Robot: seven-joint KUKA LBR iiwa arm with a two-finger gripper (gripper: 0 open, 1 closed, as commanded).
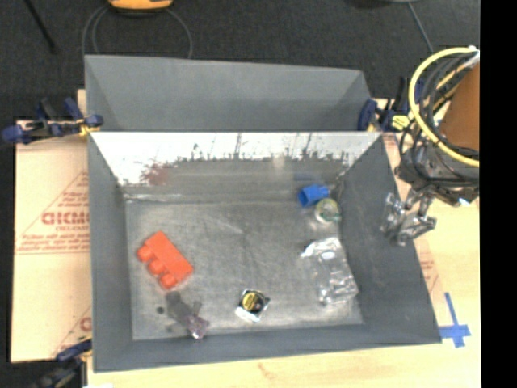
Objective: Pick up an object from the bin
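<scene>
Grey metal bin [109,241] is holding six loose items. An orange stud block [165,260] is lying at the floor's left, a grey-purple piece [186,314] at the front left, a black-and-yellow packet [252,304] at front centre, its print too small to read. The pincer [406,219] is hanging over the right sloping wall; open or closed cannot be determined. A crumpled clear wrapper [329,269], a greenish round item [327,211] and a blue piece [313,194] are lying nearest, apart from it.
</scene>
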